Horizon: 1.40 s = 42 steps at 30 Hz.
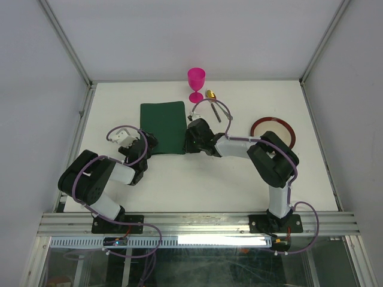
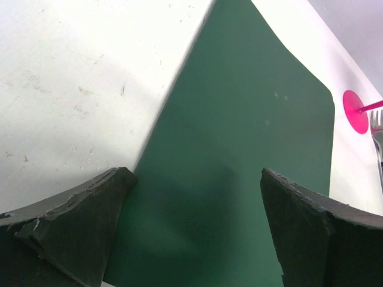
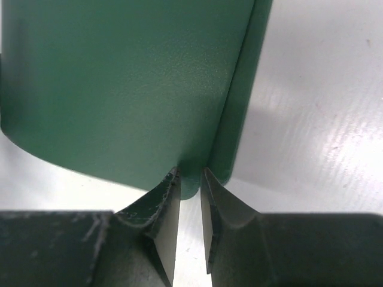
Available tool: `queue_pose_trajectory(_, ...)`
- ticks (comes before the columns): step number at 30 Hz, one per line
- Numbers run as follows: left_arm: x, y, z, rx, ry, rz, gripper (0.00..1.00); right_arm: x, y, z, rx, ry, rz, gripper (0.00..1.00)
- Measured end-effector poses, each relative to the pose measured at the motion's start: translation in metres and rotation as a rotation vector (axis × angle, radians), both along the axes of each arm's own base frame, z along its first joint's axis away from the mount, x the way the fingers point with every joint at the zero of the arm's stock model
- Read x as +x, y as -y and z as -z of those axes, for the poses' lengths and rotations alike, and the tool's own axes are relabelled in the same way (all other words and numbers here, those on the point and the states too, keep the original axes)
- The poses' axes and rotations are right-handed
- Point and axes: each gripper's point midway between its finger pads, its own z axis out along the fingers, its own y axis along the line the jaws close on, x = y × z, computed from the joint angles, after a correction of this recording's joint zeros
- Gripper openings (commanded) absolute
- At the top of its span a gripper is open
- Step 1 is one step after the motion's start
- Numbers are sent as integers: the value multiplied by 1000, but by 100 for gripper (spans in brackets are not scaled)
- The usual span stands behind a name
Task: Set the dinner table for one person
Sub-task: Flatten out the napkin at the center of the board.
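The dinner table (image 1: 114,101) is a white top with aluminium rails. A dark green placemat (image 1: 163,122) lies on it left of centre. My right gripper (image 1: 188,142) is at the mat's near right corner; in the right wrist view its jaws (image 3: 190,176) pinch that corner, and the placemat (image 3: 131,78) bends up in a crease there. My left gripper (image 1: 145,145) hovers at the mat's near left corner. In the left wrist view it (image 2: 197,197) stands wide open over the placemat (image 2: 239,119), with nothing between its fingers.
A pink goblet (image 1: 196,81) stands at the far edge behind the mat, with a gold spoon (image 1: 210,94) and a steel utensil (image 1: 215,112) to its right. A red-rimmed plate (image 1: 272,119) lies at the right, partly under my right arm. The goblet's foot (image 2: 355,111) and a fork (image 2: 377,128) show in the left wrist view.
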Motion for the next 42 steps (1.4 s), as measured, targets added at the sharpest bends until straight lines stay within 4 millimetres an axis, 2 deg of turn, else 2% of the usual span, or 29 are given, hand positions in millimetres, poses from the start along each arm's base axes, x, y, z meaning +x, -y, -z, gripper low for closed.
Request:
queue_pose_trajectory(15,0,2,0,-8,2,8,98,-2,-22,-16,105,6,-37,22)
queue_pose_trajectory(20,0,7,0,-19,2,30,97,0,-35,-25,161,21,-56,22)
queue_pose_trajectory(25,0,7,0,-19,2,31,98,7,-51,-26,196,24,-77,22)
queue_pose_trajectory(28,-1,7,-1,-19,2,31,98,6,-55,-24,200,14,-87,29)
queue_pose_trajectory(30,-2,6,-1,-19,2,31,98,4,-56,-24,203,9,-93,40)
queue_pose_trajectory(32,-2,6,-1,-19,2,32,98,0,-58,-24,204,3,-102,45)
queue_pose_trajectory(37,-4,5,-1,-17,0,32,99,-19,-65,-23,191,-15,-139,50)
queue_pose_trajectory(42,-14,-1,-2,-6,-9,23,99,-46,-72,-26,201,-32,-167,51)
